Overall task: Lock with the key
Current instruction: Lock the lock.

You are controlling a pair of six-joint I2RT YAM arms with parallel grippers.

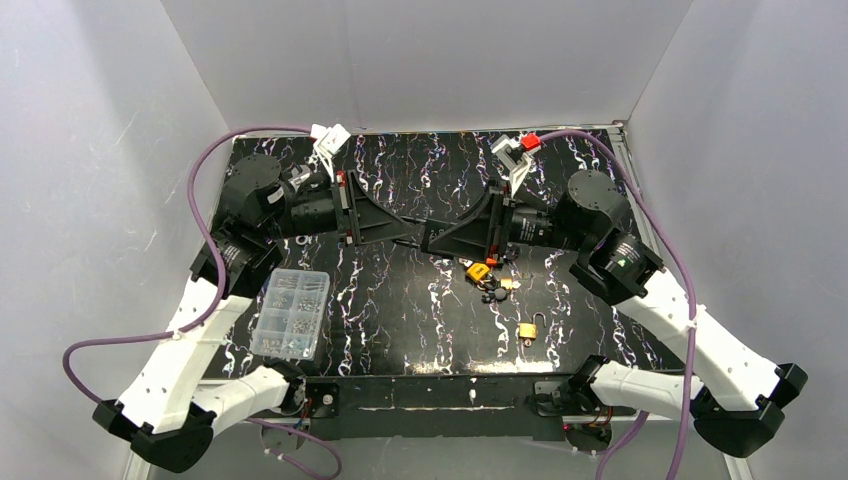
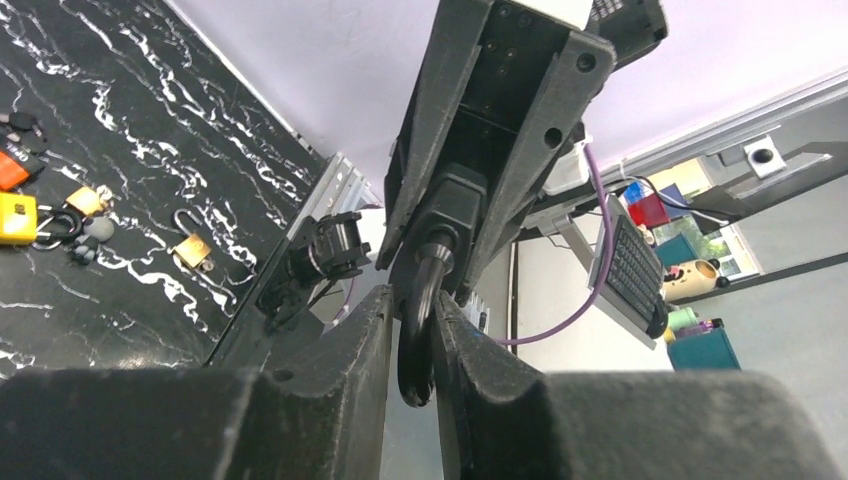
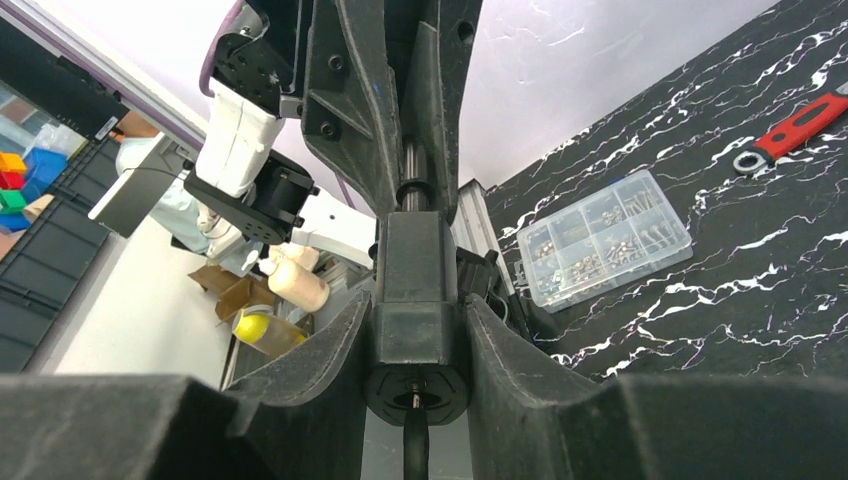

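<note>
Left pincer (image 1: 408, 233) and right pincer (image 1: 432, 240) meet in mid-air on one black lock (image 3: 415, 290).
Top view: they join above the table's (image 1: 400, 335) middle; the key bunch (image 1: 489, 283) lies near-right of them. Left wrist: fingers (image 2: 340, 400) narrowly flank the lock's loop, grip unclear. Right wrist: fingers (image 3: 310, 390) clamped on the lock's body.

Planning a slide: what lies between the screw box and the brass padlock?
Only bare tabletop between screw box and brass padlock, shown in the top external view.

Nothing legible — lettering on the orange tag (image 2: 12, 168) blurs.
</note>
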